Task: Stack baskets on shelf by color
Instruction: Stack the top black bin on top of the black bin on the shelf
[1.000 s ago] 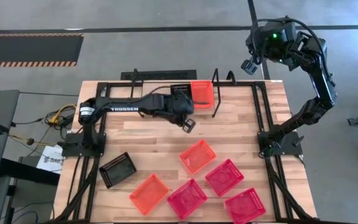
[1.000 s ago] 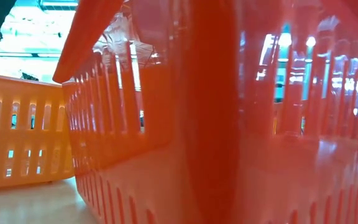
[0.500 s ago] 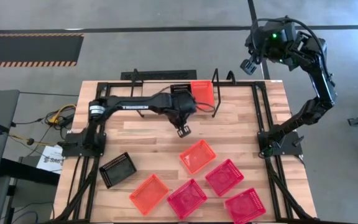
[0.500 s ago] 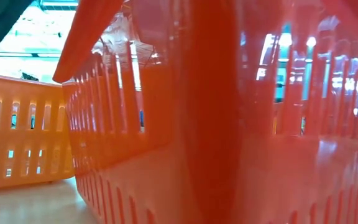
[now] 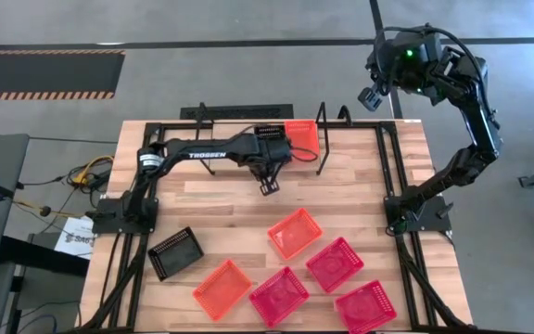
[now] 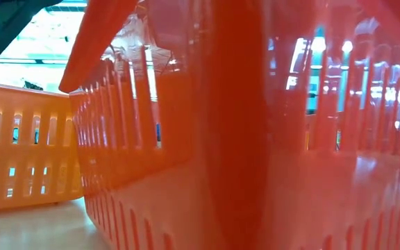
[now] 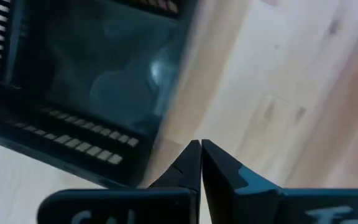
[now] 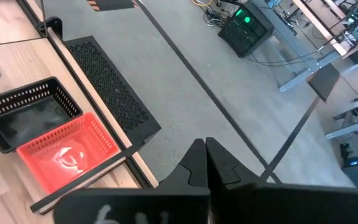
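Note:
In the high view the shelf stands along the table's far edge. On it a black basket sits beside an orange basket. On the tabletop rest one black basket, two orange baskets and three red baskets. My left gripper is shut and empty, just nearer than the shelf's black basket. My right gripper is shut and raised beyond the table's far right corner.
Black frame rails run along the table's left and right sides. The six loose baskets crowd the near half; bare wood lies between them and the shelf. The low view is filled by an orange basket and a red one.
My left gripper has drifted a little toward the table's left, staying just nearer than the shelf, while the arm's elbow has swung toward the right. The baskets have not moved.

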